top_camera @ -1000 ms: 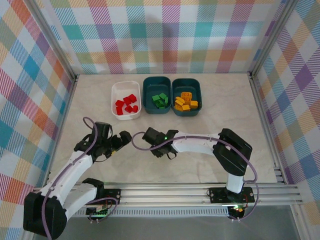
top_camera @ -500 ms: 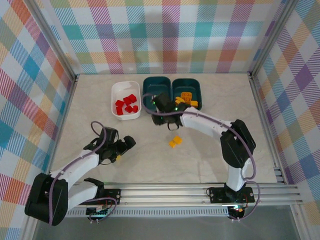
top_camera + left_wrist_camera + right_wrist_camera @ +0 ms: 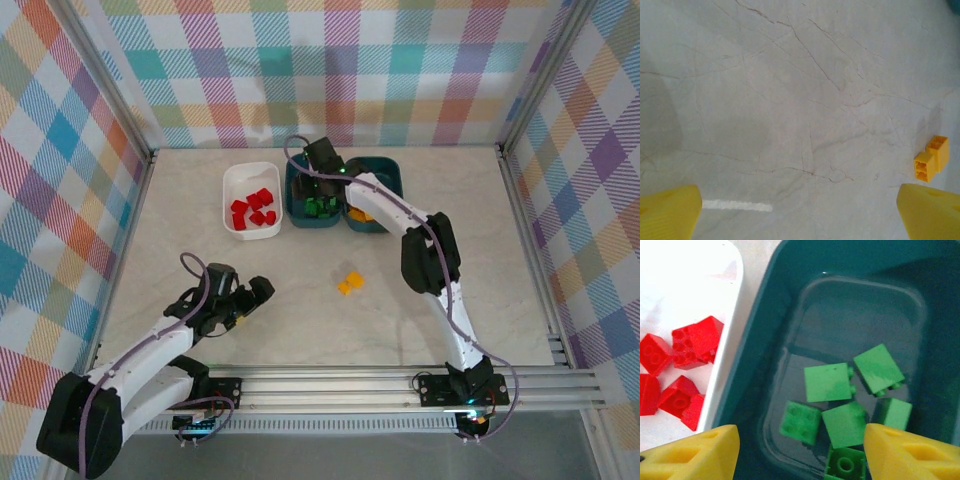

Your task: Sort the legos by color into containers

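The green bricks (image 3: pixel 829 382) lie loose on the floor of the middle teal tub (image 3: pixel 770 330), six or so of them, some studs up and some tipped over. My right gripper (image 3: pixel 800 440) hangs right above them with its jaws well apart and nothing in its grasp; the yellow fingers (image 3: pixel 695 455) frame the near end of the tub, and every brick under them rests on the tub floor. Just to the left, touching that tub or nearly so, stands the white tub (image 3: pixel 737 285) with the red bricks (image 3: pixel 695 342) in it. From above, my right arm reaches across the right teal tub (image 3: pixel 390 165) and covers most of it, though a bit of yellow brick (image 3: pixel 365 213) shows at its near edge. Two yellow bricks stuck together (image 3: pixel 350 283) sit alone on the table (image 3: pixel 464 223), well short of the tubs. My left gripper (image 3: pixel 252 302) is low over the table's near left part, jaws as wide as they go and holding nothing; its camera sees bare table between the fingers (image 3: pixel 667 212) and that yellow pair off to the right.
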